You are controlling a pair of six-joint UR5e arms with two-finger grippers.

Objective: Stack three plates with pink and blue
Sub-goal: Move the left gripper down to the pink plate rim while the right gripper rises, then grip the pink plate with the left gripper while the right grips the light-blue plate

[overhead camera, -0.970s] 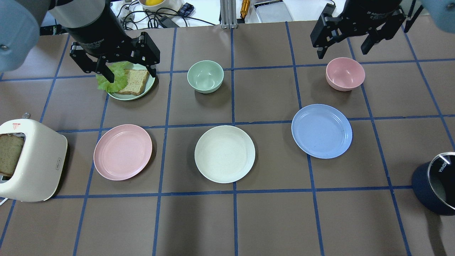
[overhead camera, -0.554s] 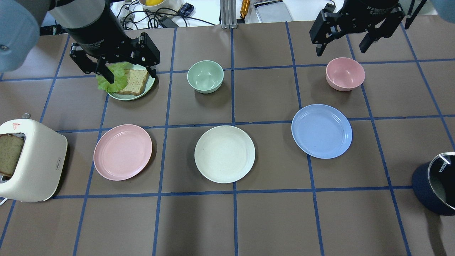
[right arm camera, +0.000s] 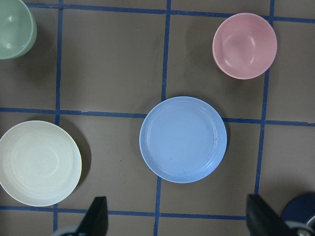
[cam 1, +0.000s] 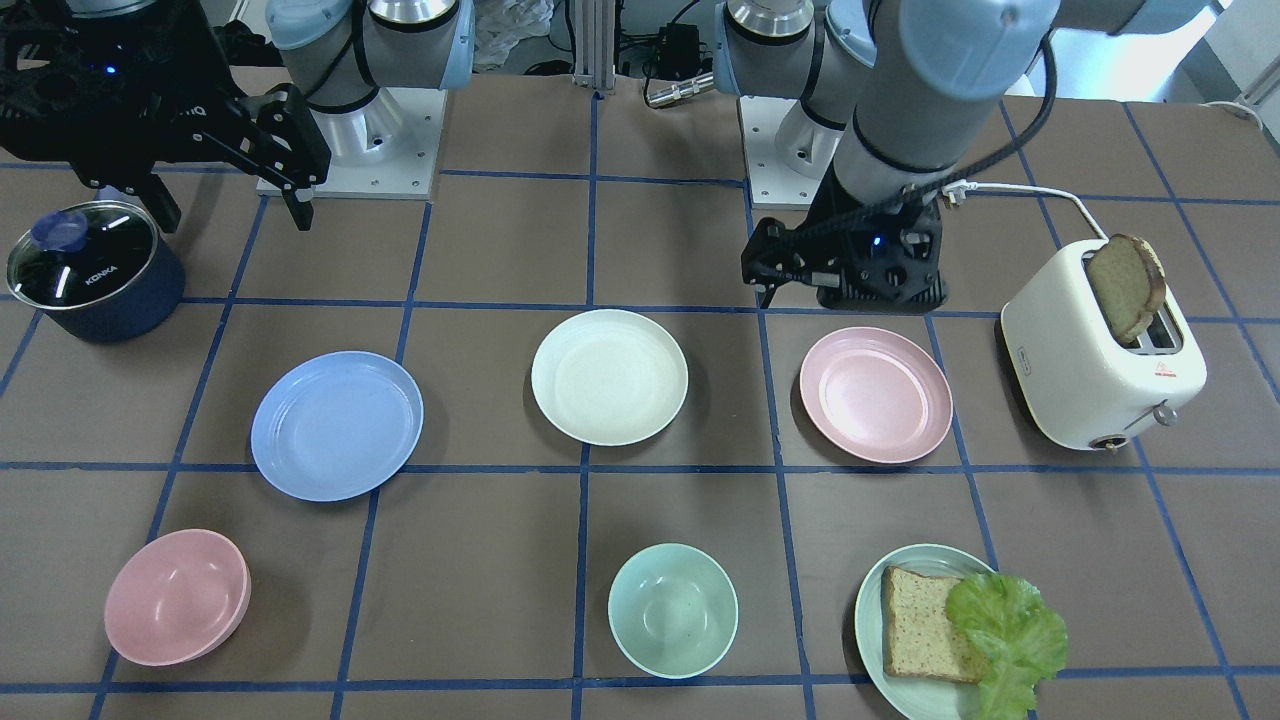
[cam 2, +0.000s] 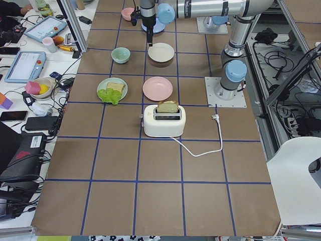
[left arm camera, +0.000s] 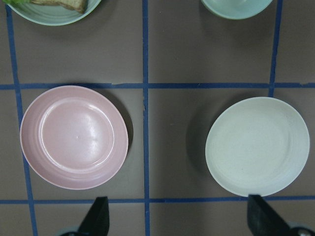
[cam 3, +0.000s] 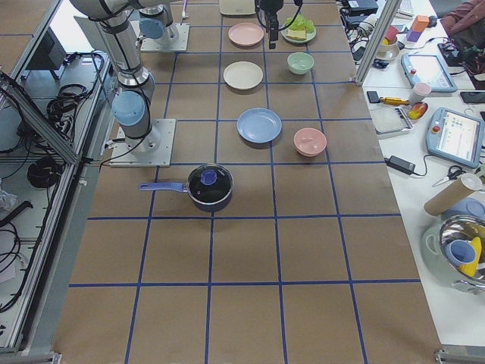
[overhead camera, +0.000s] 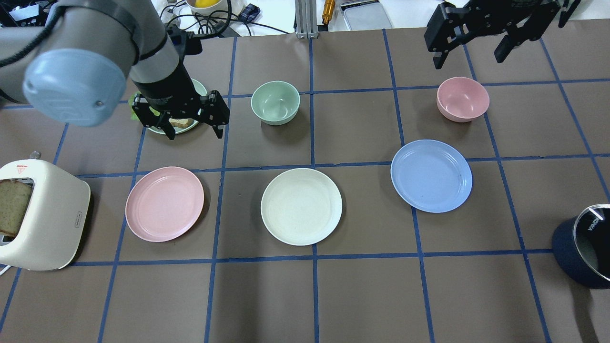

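Three plates lie apart in a row on the brown table: the pink plate (overhead camera: 164, 204) (left arm camera: 74, 137), the cream plate (overhead camera: 301, 206) (left arm camera: 257, 146) and the blue plate (overhead camera: 431, 175) (right arm camera: 183, 139). My left gripper (overhead camera: 193, 129) (cam 1: 845, 298) is open and empty. It hangs above the table, over the gap between the pink and cream plates. My right gripper (overhead camera: 469, 59) (cam 1: 230, 215) is open and empty, high up over the blue plate.
A pale green plate (cam 1: 940, 630) with bread and lettuce sits behind the pink plate. A mint bowl (overhead camera: 275, 102) and a pink bowl (overhead camera: 462, 98) stand in the far row. A white toaster (overhead camera: 40, 214) is at the left edge and a dark lidded pot (overhead camera: 584, 245) at the right edge.
My left arm has swung round and its gripper has come down. My right gripper has drawn slightly further back. The plates have not moved.
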